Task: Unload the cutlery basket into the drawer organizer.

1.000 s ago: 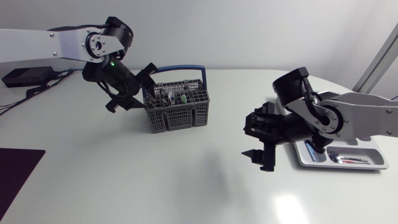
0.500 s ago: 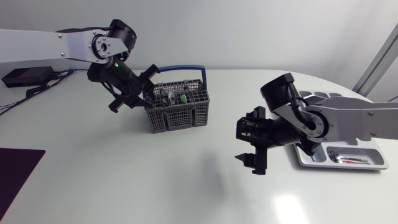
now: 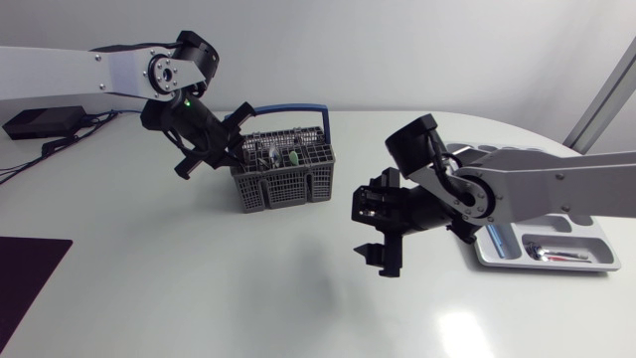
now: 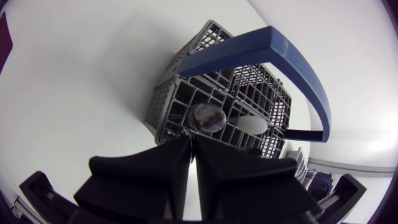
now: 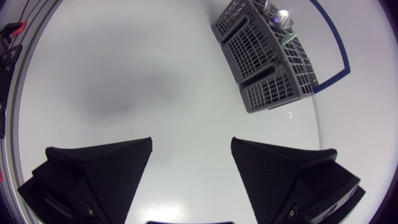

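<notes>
White tabletop carries the grey cutlery basket, with the drawer organizer well apart at its right. Left gripper hangs at the basket's rim. Its 2 fingers are almost together beside a spoon bowl, and I can't tell whether they pinch anything. Right gripper hovers between basket and organizer, spread wide and empty.

2 arms reach over the table, 1 from the left and 1 from the right, each with 1 gripper: 2 grippers. 1 basket stands far left, with 1 blue handle and at least 2 spoons. 1 organizer lies right. 1 dark mat lies near left.
</notes>
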Controlling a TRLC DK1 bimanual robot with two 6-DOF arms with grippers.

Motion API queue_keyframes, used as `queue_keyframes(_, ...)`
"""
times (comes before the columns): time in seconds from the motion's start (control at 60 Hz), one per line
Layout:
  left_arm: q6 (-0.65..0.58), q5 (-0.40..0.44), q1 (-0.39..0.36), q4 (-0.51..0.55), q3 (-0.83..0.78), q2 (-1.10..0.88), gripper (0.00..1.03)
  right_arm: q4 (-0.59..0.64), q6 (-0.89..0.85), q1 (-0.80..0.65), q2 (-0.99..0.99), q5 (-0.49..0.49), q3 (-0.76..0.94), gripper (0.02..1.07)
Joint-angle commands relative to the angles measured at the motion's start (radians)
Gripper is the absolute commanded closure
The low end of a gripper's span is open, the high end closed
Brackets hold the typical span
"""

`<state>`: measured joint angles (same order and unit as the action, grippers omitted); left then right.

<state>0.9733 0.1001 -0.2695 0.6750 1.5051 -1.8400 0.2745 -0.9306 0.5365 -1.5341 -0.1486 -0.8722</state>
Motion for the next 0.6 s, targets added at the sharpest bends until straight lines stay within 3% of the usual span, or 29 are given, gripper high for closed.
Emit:
queue_keyframes(0.0,0.022,0.006,-0.004,0.006,0.027,-0.027,0.99,-0.012,0.036,0.019,-0.032,0.009,-0.034,0.15)
queue_keyframes(0.583,0.021,0.044,0.015,0.006,0.004,0.035,0.99,-0.063,0.107,0.117,-0.139,0.043,-0.131,0.15)
